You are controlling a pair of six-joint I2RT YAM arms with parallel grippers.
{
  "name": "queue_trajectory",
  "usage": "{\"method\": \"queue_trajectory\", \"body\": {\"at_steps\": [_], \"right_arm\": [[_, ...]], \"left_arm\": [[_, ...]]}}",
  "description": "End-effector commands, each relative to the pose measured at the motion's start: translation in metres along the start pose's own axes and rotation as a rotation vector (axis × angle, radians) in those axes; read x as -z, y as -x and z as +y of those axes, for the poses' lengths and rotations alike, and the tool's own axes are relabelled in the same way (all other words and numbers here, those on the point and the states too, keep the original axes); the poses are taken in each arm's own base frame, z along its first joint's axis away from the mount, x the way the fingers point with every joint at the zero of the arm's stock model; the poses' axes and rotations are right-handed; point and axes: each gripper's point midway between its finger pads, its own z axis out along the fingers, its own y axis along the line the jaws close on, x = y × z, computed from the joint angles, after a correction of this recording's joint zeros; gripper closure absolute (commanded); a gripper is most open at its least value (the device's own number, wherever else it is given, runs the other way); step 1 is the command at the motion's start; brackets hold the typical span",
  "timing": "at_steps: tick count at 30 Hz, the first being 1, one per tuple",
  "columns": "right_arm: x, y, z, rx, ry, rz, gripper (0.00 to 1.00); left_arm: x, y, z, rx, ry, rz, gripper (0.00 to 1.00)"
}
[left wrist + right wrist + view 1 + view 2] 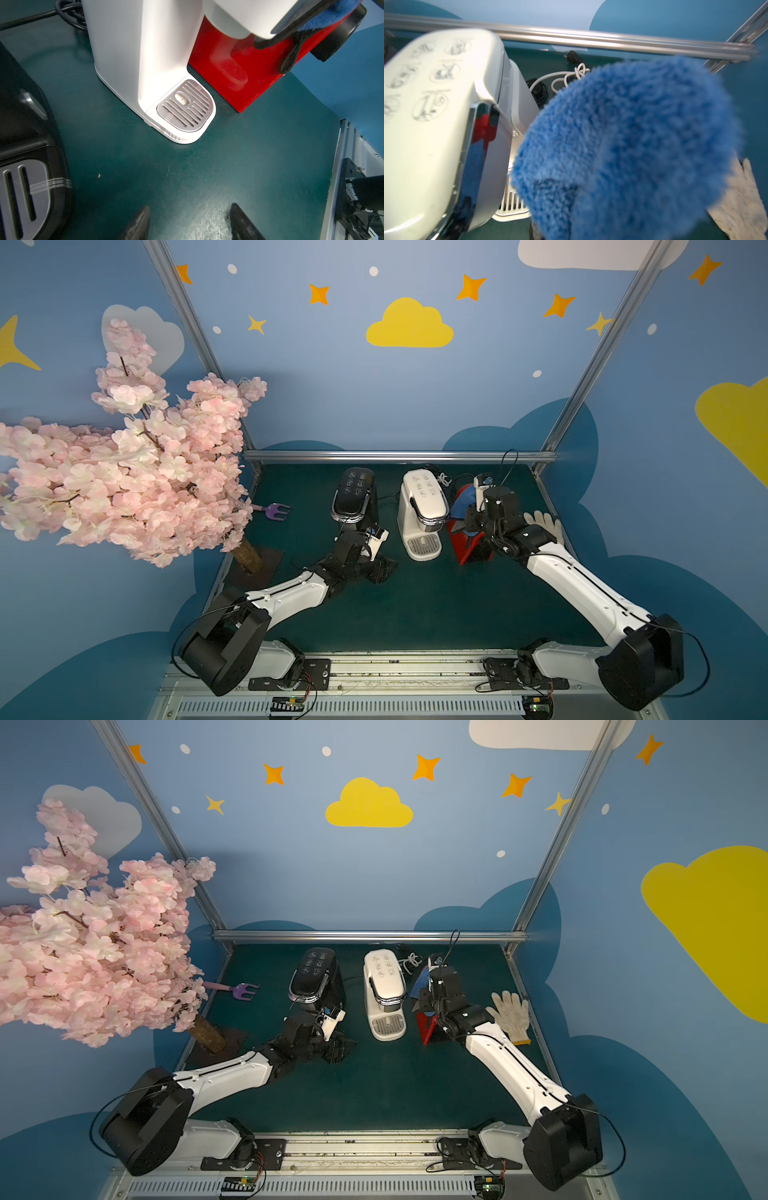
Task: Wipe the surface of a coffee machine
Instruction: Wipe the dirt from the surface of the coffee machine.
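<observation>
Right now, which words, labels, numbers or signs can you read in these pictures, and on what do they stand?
None can be read.
White coffee machine top: round button signs with tiny captions, too blurred.
Black coffee machine top: white button signs, too small.

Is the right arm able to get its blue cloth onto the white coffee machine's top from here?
Likely yes: the right gripper, shut on the blue cloth, hangs close beside the white coffee machine, with nothing between them.
</observation>
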Motion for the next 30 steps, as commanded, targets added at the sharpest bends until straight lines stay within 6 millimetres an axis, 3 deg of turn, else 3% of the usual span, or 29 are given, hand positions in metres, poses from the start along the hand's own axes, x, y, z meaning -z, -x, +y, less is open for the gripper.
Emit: {"method": "queue_trajectory", "body": {"at_steps": [1, 12, 24, 30], "right_arm": [[0.016, 0.026, -0.016, -0.039, -0.028, -0.105, 1.00], [0.010, 0.015, -0.058, -0.107, -0.137, -0.070, 1.00], [-0.027, -0.012, -0.083, -0.268, -0.074, 0.091, 1.00], [-0.049, -0.002, -0.085, -0.344, 0.020, 0.090, 0.99]], "left_arm": [[0.003, 0.011, 0.003, 0.001, 0.014, -0.030, 0.38], [0.015, 0.019, 0.006, 0.017, 0.043, -0.083, 0.38], [0.017, 0.019, 0.007, -0.008, 0.050, -0.090, 0.39], [0.016, 0.017, 0.009, -0.014, 0.059, -0.086, 0.39]]}}
